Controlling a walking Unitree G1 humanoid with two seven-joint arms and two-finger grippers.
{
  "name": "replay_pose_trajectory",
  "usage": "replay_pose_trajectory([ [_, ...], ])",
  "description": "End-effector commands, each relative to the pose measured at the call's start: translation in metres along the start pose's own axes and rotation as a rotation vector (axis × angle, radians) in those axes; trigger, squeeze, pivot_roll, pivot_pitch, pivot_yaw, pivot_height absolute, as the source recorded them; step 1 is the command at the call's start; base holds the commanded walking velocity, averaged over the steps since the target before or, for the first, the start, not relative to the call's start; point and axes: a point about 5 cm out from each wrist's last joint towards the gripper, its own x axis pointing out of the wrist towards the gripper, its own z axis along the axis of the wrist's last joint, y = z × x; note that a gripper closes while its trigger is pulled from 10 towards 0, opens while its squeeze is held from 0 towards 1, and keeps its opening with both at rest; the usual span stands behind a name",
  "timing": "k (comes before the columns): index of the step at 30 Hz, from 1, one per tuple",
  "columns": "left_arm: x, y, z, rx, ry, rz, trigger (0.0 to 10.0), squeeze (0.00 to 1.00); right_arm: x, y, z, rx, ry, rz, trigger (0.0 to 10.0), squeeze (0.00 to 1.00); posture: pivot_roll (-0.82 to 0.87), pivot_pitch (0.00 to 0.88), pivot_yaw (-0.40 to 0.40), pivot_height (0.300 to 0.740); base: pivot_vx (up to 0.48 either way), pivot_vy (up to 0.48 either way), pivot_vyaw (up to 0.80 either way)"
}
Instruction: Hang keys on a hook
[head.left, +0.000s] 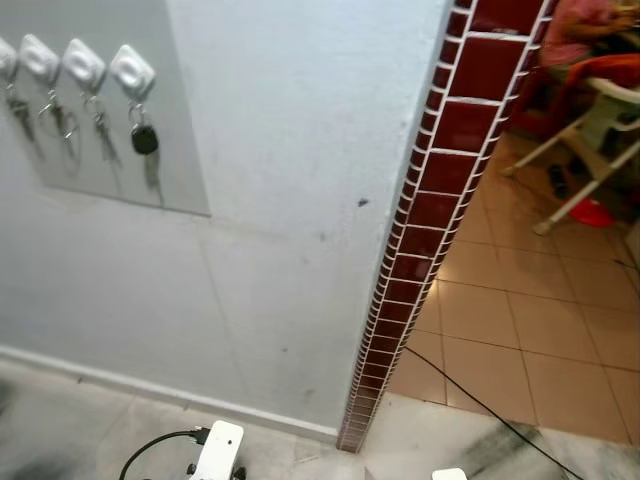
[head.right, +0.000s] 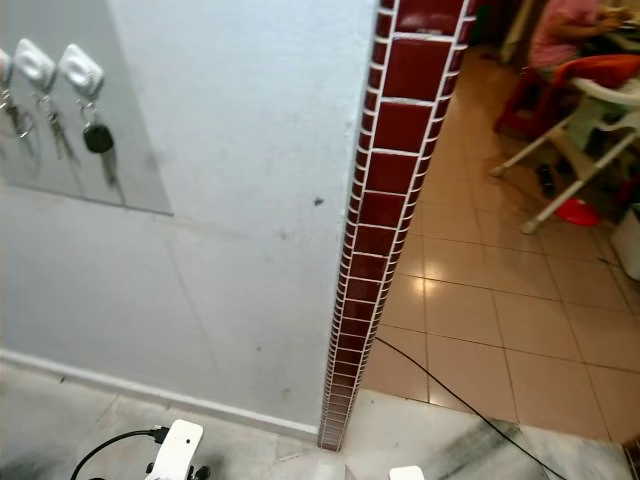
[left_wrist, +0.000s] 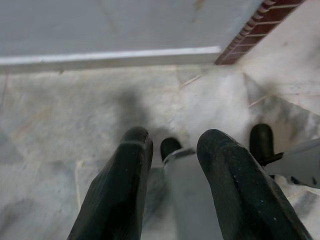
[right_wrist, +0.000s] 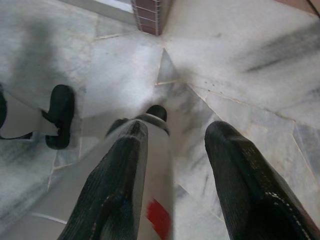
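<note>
High on the grey wall, a darker panel (head.left: 120, 150) carries a row of white hooks (head.left: 132, 70); each hook seen in the left eye view has keys under it, and the nearest bunch, the keys (head.left: 145, 140) with a black fob, hangs from the hook closest to the red-tiled wall edge (head.left: 430, 210); both arms hang low, well below and apart from those keys; the left gripper (left_wrist: 172, 155) points down at the marble floor (left_wrist: 60, 130), its two black fingers parted with nothing between them; the right gripper (right_wrist: 172, 145) likewise stands open and empty over the floor; a black cable (head.left: 490, 410) crosses the tan tiles; what seems a seated person (head.left: 585, 30) is beyond, blurred.
</note>
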Motion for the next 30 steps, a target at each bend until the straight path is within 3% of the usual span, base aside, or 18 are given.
replay_pose_trajectory([
  [1, 0.0001, -0.0026, -0.0017, 0.003, 0.009, -0.008, 10.0, 0.0, -0.0024, -0.0025, -0.011, 0.007, 0.04, -0.003, 10.0, 0.0, 0.11, 0.011, -0.032, 0.74, 0.0, 0.0, 0.0],
  [30, 0.0002, -0.0037, -0.0021, 0.019, 0.016, -0.016, 10.0, 0.0, -0.0036, -0.0032, -0.0165, -0.027, 0.064, -0.008, 10.0, 0.0, 0.1, 0.0, -0.027, 0.74, 0.0, 0.0, 0.0],
])
